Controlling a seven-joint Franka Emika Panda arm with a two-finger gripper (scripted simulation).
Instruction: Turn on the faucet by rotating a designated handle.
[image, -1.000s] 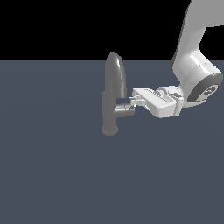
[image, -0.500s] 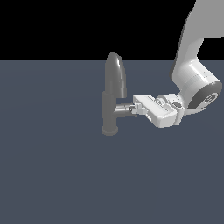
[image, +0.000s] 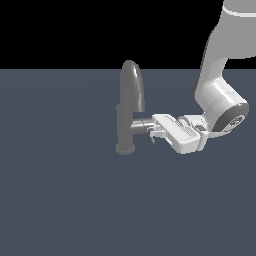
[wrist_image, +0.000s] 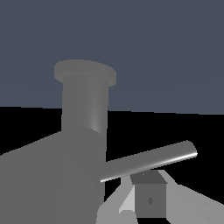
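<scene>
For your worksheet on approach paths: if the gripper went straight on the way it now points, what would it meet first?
The gripper points toward the exterior view's left, at the handle stub on the faucet. It would likely meet the handle first, then the faucet body. How much gap remains is unclear.

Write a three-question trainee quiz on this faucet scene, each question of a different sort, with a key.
1. True or false: the gripper is at the handle on the side of the faucet.
2. Multiple choice: from which side of the exterior view does the arm reach in? A) left B) right C) from directly behind the faucet
3. Fill in: in the wrist view, the thin lever pin juts from the handle's stub just above a dark ____ pad.

Key:
1. True; whether the fingers are closed on it cannot be told.
2. B.
3. Finger.
</scene>
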